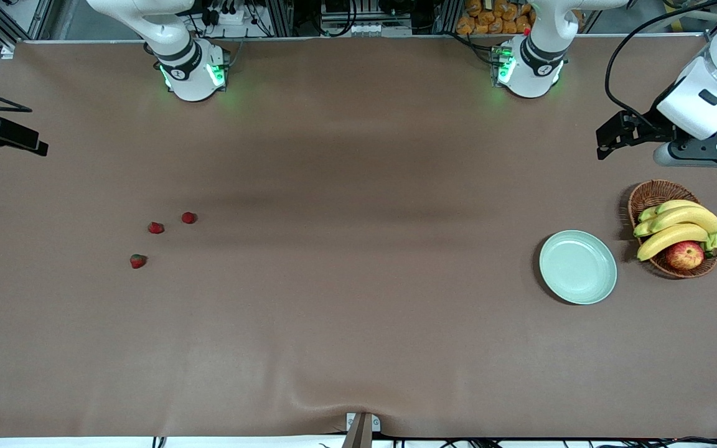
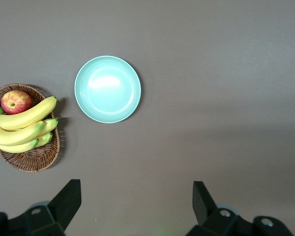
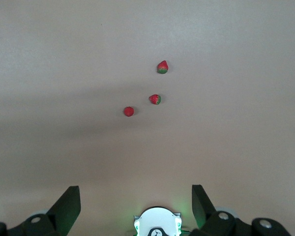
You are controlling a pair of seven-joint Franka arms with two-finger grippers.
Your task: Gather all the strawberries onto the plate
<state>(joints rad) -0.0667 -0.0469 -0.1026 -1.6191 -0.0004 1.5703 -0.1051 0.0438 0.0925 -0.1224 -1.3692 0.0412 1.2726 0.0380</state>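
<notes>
Plate (image 1: 577,267): pale mint, bare, on the brown worktop (image 1: 358,311) at the left arm's end; the landmark here
Nearest strawberry (image 1: 138,261): green-capped, well apart from the plate, toward the right arm's end
Middle strawberry (image 1: 156,228): a little farther from the front camera than the nearest one
Farthest strawberry (image 1: 189,218): just beside the middle one (none touch)
Basket (image 1: 651,196): brown wicker, just beside the plate, holding bananas (image 1: 676,227) and an apple (image 1: 684,255)
Left gripper (image 2: 136,206): high over the worktop near the basket, fingers wide, holding nothing
Right gripper (image 3: 135,206): up over the worktop at the right arm's end, fingers wide, holding nothing
</notes>
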